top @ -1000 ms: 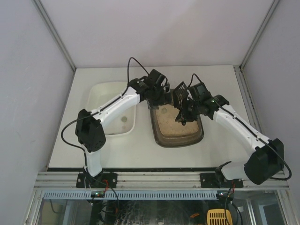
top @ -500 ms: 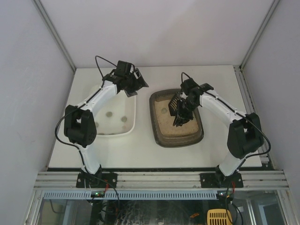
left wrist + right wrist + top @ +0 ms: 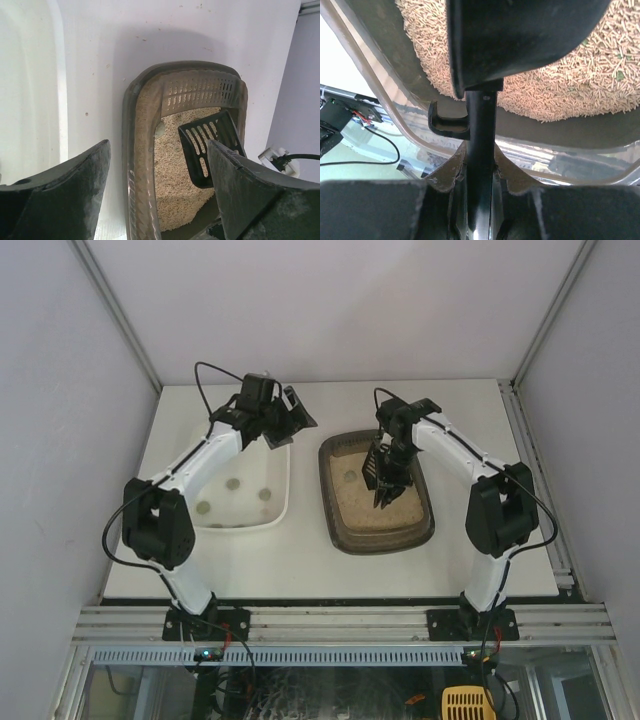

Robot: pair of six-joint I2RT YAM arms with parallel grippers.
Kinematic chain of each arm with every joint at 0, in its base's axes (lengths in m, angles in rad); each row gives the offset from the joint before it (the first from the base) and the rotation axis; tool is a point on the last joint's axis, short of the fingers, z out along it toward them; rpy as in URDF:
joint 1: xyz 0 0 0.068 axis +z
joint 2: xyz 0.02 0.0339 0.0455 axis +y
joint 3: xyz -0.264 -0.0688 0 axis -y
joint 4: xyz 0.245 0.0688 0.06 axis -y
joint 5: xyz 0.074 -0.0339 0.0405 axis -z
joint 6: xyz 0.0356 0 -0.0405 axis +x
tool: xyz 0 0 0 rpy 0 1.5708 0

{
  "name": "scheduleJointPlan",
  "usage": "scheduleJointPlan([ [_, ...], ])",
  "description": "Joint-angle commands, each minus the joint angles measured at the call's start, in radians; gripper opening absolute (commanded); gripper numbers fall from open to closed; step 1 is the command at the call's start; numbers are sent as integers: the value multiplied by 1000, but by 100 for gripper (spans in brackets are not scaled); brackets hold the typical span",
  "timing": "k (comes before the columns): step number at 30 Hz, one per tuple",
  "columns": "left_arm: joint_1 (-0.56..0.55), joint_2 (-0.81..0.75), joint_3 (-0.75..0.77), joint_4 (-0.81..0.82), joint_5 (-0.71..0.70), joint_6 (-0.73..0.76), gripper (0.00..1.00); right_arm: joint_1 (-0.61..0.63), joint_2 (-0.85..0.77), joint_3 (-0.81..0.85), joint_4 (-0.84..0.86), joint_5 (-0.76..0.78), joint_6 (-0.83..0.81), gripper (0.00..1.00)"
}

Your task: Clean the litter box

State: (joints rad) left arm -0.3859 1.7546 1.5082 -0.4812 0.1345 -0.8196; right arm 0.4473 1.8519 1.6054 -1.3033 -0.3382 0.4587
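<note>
The dark brown-grey litter box [image 3: 343, 530] with beige pellet litter sits at the table's middle; it also shows in the left wrist view [image 3: 131, 150] and the right wrist view [image 3: 545, 125]. My right gripper [image 3: 392, 453] [image 3: 480, 150] is shut on the handle of a black slotted scoop [image 3: 383, 478] [image 3: 205, 150] [image 3: 520, 35], whose blade is tilted over the litter in the box's far half. A small grey-green clump [image 3: 348, 476] [image 3: 160, 130] lies in the litter left of the scoop. My left gripper [image 3: 287, 416] [image 3: 159, 150] is open and empty, above the white tray's far right corner.
A plain white tray [image 3: 283, 502] [image 3: 55, 75] stands left of the litter box, with three small grey clumps [image 3: 232, 483] on its floor. Grey enclosure walls close in the back and both sides. The table's near edge runs by the arm bases.
My left gripper has left the litter box's far end and swung left to the white tray's far corner. My right arm has folded in, keeping the scoop over the litter.
</note>
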Motion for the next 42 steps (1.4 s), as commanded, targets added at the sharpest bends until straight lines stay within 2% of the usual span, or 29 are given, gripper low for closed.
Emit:
scheduleJointPlan([
  [1, 17, -70, -33, 30, -4, 19, 82, 2, -3, 31, -59, 4, -33, 0],
  [10, 46, -113, -46, 32, -57, 29, 82, 75, 57, 38, -12, 63, -23, 0],
  [26, 138, -137, -88, 34, -29, 52, 81, 142, 86, 94, 0, 263, -10, 0],
  [42, 140, -178, -127, 38, -43, 72, 80, 154, 132, 35, 133, 53, -56, 0],
])
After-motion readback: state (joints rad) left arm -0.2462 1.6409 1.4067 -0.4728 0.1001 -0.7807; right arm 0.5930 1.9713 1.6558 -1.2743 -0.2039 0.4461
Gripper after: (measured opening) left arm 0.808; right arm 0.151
